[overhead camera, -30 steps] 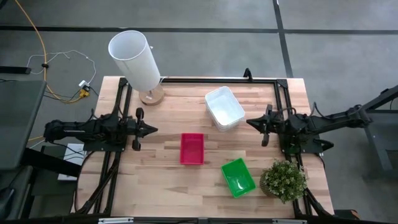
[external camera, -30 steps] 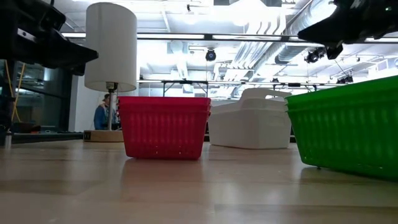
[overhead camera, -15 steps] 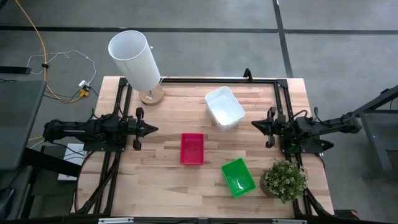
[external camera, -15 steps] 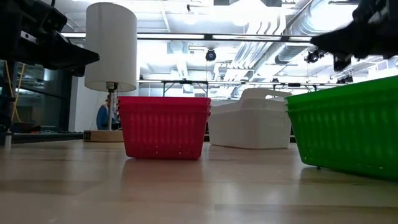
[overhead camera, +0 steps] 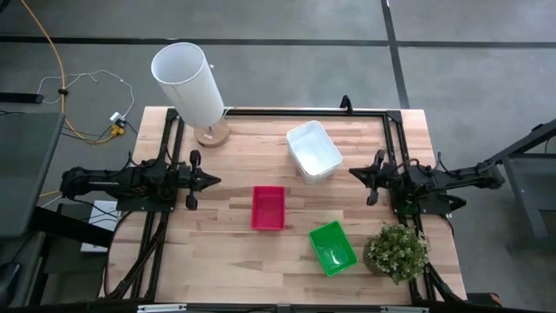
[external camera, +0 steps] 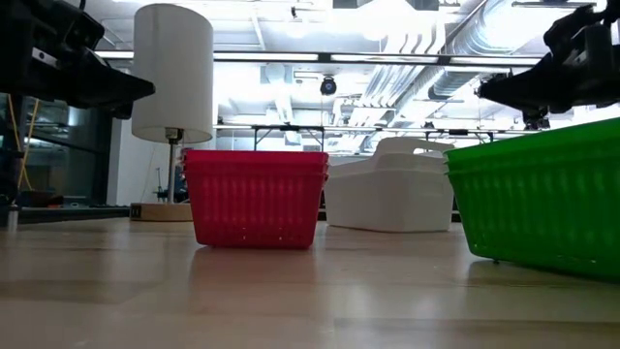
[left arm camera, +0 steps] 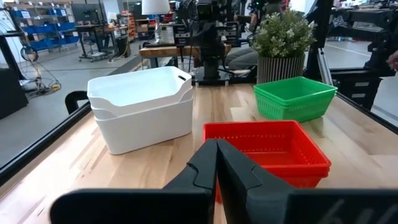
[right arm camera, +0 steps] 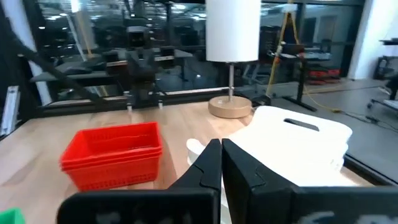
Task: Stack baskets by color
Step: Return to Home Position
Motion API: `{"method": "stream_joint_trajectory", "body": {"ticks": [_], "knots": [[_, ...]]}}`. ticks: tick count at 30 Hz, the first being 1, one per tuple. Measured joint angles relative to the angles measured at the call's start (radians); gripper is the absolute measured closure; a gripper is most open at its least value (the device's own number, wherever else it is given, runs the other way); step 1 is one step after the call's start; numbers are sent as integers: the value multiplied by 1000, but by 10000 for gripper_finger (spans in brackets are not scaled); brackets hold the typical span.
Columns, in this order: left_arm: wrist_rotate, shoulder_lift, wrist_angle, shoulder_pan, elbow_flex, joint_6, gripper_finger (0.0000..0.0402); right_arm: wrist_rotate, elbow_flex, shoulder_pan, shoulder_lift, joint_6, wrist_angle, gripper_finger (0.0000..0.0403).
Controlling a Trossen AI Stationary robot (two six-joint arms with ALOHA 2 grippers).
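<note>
White baskets (overhead camera: pixel 314 150) sit just beside the right gripper (overhead camera: pixel 353 172); it and left gripper (overhead camera: pixel 214 181) are closed, empty.

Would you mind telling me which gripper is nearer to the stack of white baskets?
Right. The right gripper hangs close beside the white baskets; the left gripper is well off, past the red baskets.
</note>
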Motion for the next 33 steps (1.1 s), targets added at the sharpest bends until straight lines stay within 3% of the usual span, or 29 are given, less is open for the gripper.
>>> {"method": "stream_joint_trajectory", "body": {"ticks": [8,20,33], "knots": [[0,-77,1,-49,1,0,401,9,0,0,3,4,1,403],[8,-75,66,-93,-26,0,401,-10,-1,7,-61,6,21,402],[0,-75,67,-93,-26,0,401,-9,-1,2,-46,4,24,402]]}}
